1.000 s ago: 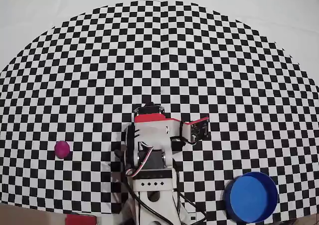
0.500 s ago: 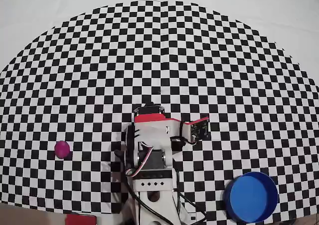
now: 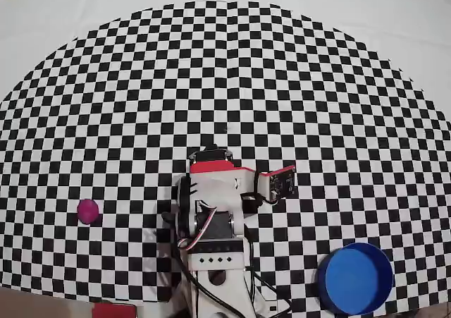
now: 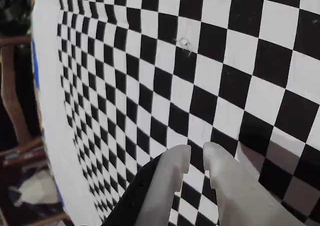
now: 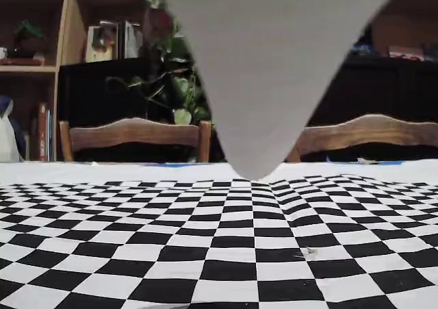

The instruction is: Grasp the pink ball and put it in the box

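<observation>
In the overhead view, the white and red robot arm (image 3: 215, 219) sits folded at the lower centre of the frame, over the black-and-white checkered cloth (image 3: 232, 85) that covers the table. The small matte magenta-pink ball (image 3: 88, 210) lies alone on the cloth at the left of the frame, well apart from the arm. The round bright-blue shallow box with a raised rim (image 3: 325, 284) stands at the lower right corner, empty as far as I can see, and also apart from the arm. The gripper itself I cannot make out from above; the arm's body covers it.

In the wrist view, the pale grey two-finger gripper (image 4: 196, 158) enters from the bottom edge. Its two fingertips stand very near each other with only a thin gap, and nothing is between them, so I judge it nearly closed and empty. Under it there are only checker squares; neither ball nor box appears here.

In the fixed view, a large pale grey blurred shape (image 5: 267, 69) hangs from the top, probably a part of the arm close to the lens. Behind the cloth are wooden chairs (image 5: 137, 134) and dark shelves.

I think the task stands at its very first step: the ball is not yet approached. The next move asks the arm to turn toward the left side of the overhead frame, to spread the fingers wide, and to come down around the ball.
</observation>
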You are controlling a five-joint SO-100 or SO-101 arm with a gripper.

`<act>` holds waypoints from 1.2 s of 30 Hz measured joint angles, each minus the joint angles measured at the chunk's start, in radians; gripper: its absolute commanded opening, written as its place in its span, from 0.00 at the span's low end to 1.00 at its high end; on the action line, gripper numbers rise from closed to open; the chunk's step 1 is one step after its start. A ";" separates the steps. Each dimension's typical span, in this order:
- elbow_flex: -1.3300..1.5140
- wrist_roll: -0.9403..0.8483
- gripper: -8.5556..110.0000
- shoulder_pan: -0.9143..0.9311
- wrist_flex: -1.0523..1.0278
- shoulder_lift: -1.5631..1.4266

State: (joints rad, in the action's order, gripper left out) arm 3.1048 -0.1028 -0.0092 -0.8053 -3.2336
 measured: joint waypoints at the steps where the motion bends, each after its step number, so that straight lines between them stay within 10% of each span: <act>1: 0.000 0.000 0.07 0.000 0.000 0.000; 36: 0.000 0.002 0.09 0.000 0.000 0.000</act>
State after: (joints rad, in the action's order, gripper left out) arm 3.1048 -0.1012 -0.0092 -0.8053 -3.2336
